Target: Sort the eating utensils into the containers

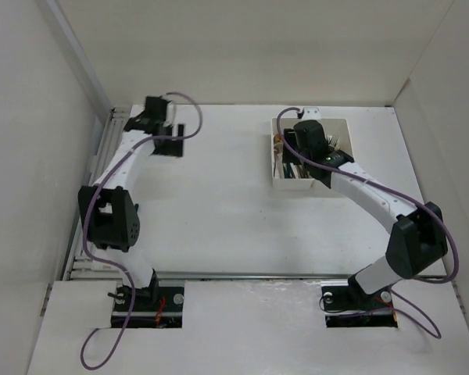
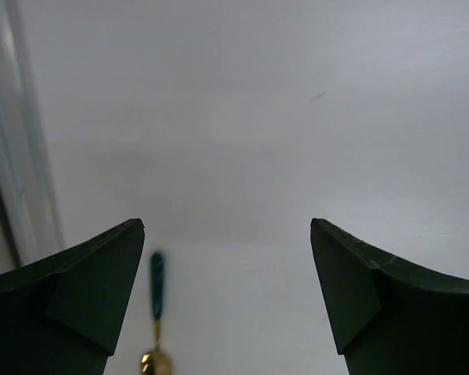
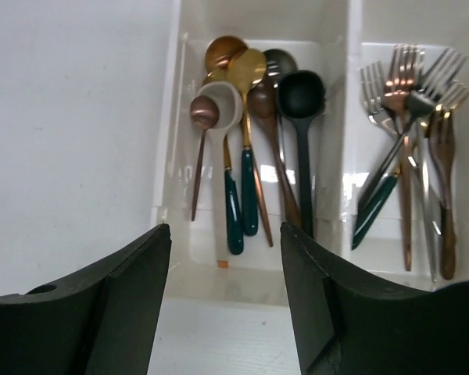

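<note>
My left gripper [image 2: 227,226] is open at the far left of the table [image 1: 219,203]. A gold spoon with a dark green handle [image 2: 156,281] shows blurred just inside its left finger [image 2: 86,289], not gripped. In the top view the left arm's elbow hides most of that spoon. My right gripper [image 3: 225,228] is open and empty, hanging over the left compartment of the white containers [image 3: 166,156]. The left compartment holds several spoons [image 3: 242,117], gold, copper, black and green-handled. The right compartment holds several forks [image 3: 410,117]. From above, the right gripper [image 1: 301,144] covers much of the containers [image 1: 340,129].
White walls enclose the table on three sides. An aluminium rail [image 1: 102,156] runs along the left edge close to the left gripper. Purple cables loop off both arms.
</note>
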Tool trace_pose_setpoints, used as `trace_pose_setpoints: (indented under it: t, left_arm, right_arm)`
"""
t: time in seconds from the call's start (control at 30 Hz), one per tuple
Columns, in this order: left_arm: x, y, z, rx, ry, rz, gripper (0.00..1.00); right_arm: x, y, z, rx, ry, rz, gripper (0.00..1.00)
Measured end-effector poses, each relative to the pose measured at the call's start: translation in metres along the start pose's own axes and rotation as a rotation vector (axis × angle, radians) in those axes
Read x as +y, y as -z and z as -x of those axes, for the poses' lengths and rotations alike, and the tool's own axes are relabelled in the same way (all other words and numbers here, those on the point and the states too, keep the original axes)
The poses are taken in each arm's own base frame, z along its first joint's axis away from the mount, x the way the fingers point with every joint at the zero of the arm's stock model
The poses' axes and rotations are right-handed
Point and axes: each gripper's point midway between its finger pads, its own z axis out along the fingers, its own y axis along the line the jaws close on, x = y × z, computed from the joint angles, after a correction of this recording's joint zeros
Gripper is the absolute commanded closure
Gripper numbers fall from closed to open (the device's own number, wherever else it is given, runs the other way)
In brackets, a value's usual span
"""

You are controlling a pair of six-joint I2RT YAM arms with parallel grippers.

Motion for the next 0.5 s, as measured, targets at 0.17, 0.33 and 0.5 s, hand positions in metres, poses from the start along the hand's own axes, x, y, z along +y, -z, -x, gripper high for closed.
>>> trace_pose_setpoints:
  t: [0.17, 0.33, 0.5]
  left_arm:
    - [0.124, -0.017, -0.143, 0.359, 0.187, 0.17, 0.17]
    - [0.145, -0.006, -0.206, 0.535, 0.211, 0.163, 0.25]
    - [0.134, -0.009, -0.224, 0.563, 0.21, 0.067, 0.3]
  right_arm:
    - [0.026, -0.011, -0.003, 0.034, 0.047, 0.046, 0.35]
    - [0.052, -0.014, 0.006, 0.033, 0.103, 0.089, 0.35]
    - [0.069, -0.008, 0.011, 0.026, 0.148, 0.115, 0.35]
